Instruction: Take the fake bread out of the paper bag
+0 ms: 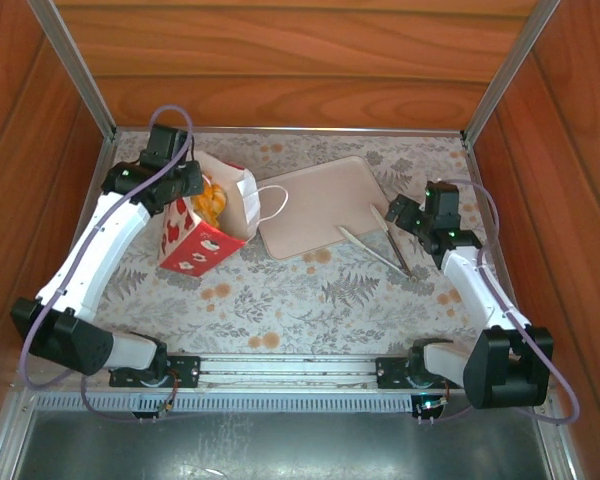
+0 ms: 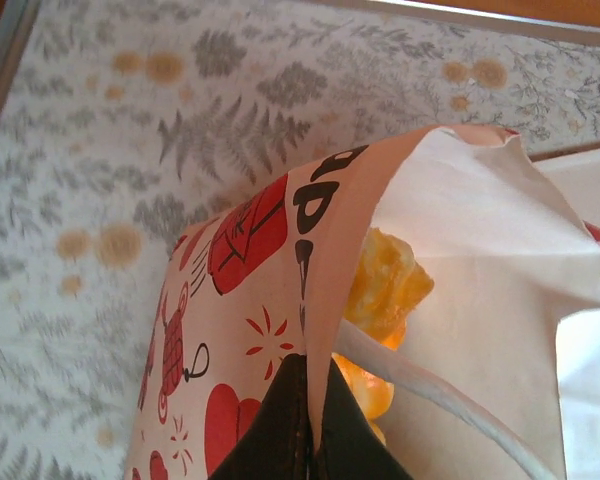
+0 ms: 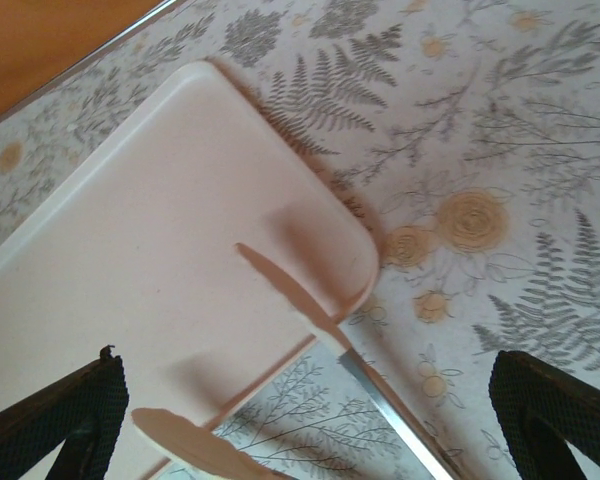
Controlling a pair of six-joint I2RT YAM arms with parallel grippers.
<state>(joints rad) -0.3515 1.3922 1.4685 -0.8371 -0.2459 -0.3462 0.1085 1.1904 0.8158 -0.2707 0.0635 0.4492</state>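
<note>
Matt paper bag (image 2: 250, 290), glossy fake bread (image 2: 388, 285) (plastic-looking), metal tongs (image 3: 385, 400)

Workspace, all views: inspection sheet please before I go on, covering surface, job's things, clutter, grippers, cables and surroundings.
Surface: fern-and-flower table cover, lying flat.
Job's things: paper bag tilted, mouth open; fake bread inside it.
Clutter: beige tray beside the bag, nothing on its middle; tongs with tips at the tray's corner.
Grippers: left gripper shut on the paper bag's rim; right gripper open above the tongs.
Cables: purple cable looped along each arm.
Surroundings: wooden walls, metal frame posts.
</note>
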